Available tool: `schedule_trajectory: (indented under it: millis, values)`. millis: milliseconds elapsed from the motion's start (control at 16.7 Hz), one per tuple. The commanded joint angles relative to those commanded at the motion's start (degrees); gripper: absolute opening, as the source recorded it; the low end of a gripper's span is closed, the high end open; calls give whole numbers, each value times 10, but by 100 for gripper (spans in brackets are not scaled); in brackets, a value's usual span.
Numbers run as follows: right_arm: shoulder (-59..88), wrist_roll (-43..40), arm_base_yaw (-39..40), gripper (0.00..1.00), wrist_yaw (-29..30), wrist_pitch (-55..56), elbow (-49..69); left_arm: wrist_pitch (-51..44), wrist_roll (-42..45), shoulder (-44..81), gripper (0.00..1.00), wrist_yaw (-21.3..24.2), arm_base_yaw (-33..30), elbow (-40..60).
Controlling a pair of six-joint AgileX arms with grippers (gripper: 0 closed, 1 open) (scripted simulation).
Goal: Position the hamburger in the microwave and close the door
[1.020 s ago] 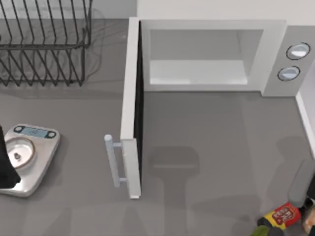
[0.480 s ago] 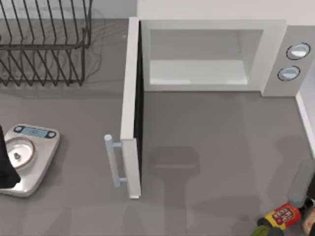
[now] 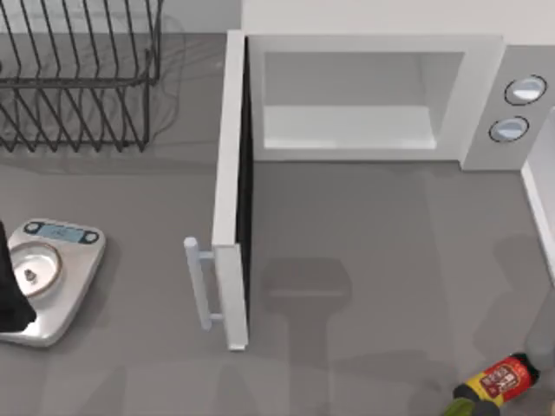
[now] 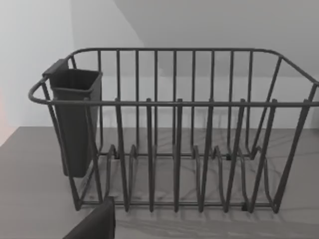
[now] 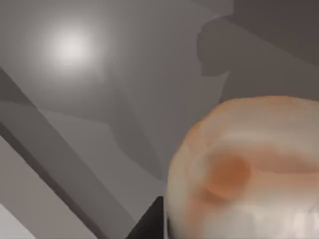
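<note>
The hamburger [image 5: 244, 169] looms very close in the right wrist view as a rounded golden-orange bun held above the grey table, with a dark part of my right gripper [image 5: 147, 223] just beside it. The white microwave [image 3: 373, 95] stands at the back of the table, its pale cavity bare. Its door [image 3: 231, 199] is swung fully open toward the front, with the light-grey bar handle [image 3: 198, 282] on its left face. My left arm [image 3: 9, 295] is parked at the table's left edge, over the scale.
A black wire dish rack [image 3: 78, 78] sits at the back left; it appears as the rack [image 4: 174, 134] with a dark cup holder in the left wrist view. A silver kitchen scale [image 3: 48, 277] lies at the left. A red-and-yellow-labelled dark bottle [image 3: 499, 381] lies at the front right.
My right arm, seen at the top view's right edge above the bottle earlier, has moved partly out past that edge. More of the bottle's neck is now uncovered. Nothing else has moved except the hamburger, carried along with my right arm.
</note>
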Motion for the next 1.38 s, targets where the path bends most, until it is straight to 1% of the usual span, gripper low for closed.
schedule_trajectory:
  millis: [180,300,660,780,900,1080,1380]
  values:
    - [-41,-5,6,0,14,-76,79,0,0,0,100,0,0,0]
    - [-66,-9,13,0,29,-104,116,0,0,0,100,0,0,0]
    - [-74,-10,15,0,35,-111,128,0,0,0,100,0,0,0]
    - [-60,1,20,0,42,-93,133,0,0,0,100,0,0,0]
    - [-28,25,31,0,58,-50,145,0,0,0,100,0,0,0]
    - [44,84,55,0,95,59,171,0,0,0,100,0,0,0]
    - [195,224,109,0,177,333,221,0,0,0,100,0,0,0]
